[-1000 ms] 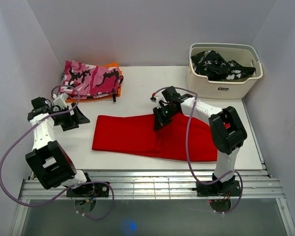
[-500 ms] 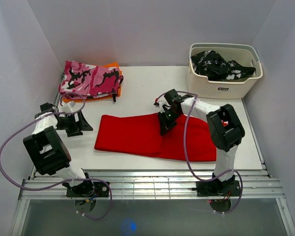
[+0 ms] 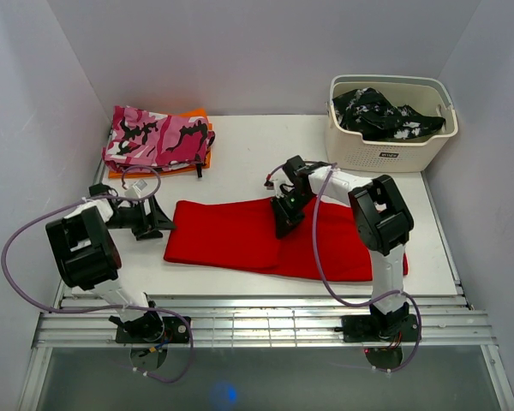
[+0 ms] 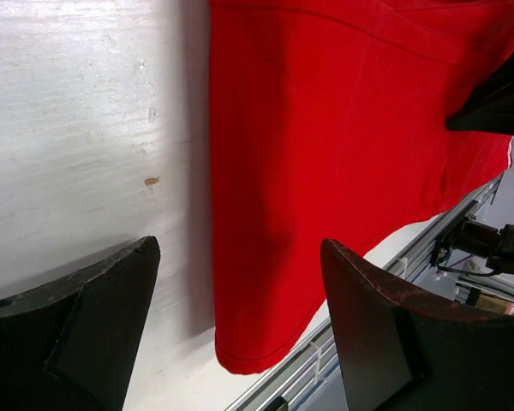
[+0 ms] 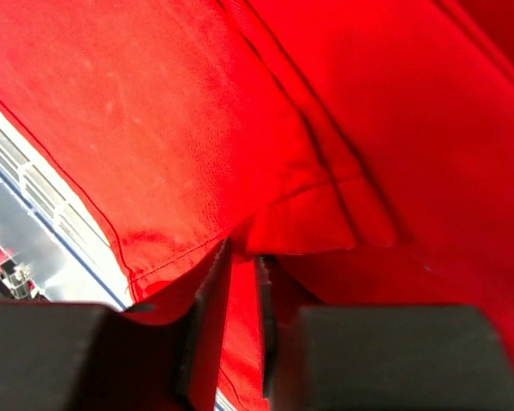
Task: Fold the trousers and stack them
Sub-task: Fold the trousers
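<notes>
Trousers [image 3: 240, 235] lie across the near middle of the table [image 3: 257, 145], long axis left to right, their left end just beside my left gripper [image 3: 160, 221], gaping wide and empty, while my right gripper [image 5: 240, 265], nearly closed, is opening at a fold mid-length.

No text legible anywhere. One candidate only: small dark label [image 3: 388, 155] low on front wall of white basket [image 3: 351, 141] at far right of table. Pale marks on it, too small to make out in top view. Neither wrist view gives any lettering to read.
</notes>
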`<action>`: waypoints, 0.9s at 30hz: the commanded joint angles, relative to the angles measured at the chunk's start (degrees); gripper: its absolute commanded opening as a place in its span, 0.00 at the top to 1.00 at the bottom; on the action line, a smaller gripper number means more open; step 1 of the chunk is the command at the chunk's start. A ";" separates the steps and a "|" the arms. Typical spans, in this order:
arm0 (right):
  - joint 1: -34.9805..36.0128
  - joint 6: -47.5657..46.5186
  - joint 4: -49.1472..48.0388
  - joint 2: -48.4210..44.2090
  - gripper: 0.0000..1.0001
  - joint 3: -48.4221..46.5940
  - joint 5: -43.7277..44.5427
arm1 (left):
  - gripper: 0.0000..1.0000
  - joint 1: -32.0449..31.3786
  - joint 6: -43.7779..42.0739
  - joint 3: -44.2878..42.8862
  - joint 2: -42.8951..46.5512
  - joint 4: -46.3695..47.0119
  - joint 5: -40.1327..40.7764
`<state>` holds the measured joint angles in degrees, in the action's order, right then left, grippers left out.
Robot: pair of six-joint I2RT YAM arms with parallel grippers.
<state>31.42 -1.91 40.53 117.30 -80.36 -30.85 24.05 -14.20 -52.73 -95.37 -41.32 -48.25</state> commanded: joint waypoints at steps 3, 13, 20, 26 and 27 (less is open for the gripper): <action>1.63 -1.16 -0.10 2.23 0.67 -3.57 -0.35 | 0.16 -1.64 2.42 -1.06 -3.76 3.35 -0.09; -0.56 -3.62 2.27 -1.36 0.39 -6.30 4.31 | 0.53 -2.35 -0.56 -2.38 -7.19 -1.03 -4.92; -14.25 -10.11 8.59 -9.70 0.07 -7.80 2.73 | 0.97 0.37 -1.45 -4.39 -8.16 -2.18 -5.27; -29.19 -20.92 14.04 -18.31 0.10 -4.81 4.48 | 1.00 8.72 -6.36 -16.49 -6.58 -10.69 -4.75; -30.53 -23.55 14.92 -19.11 0.10 -4.46 4.74 | 1.00 10.38 -7.41 -18.44 -6.75 -12.36 -4.14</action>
<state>4.34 -17.23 49.58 102.91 -85.56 -26.89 30.46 -16.91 -63.31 -104.16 -49.93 -51.51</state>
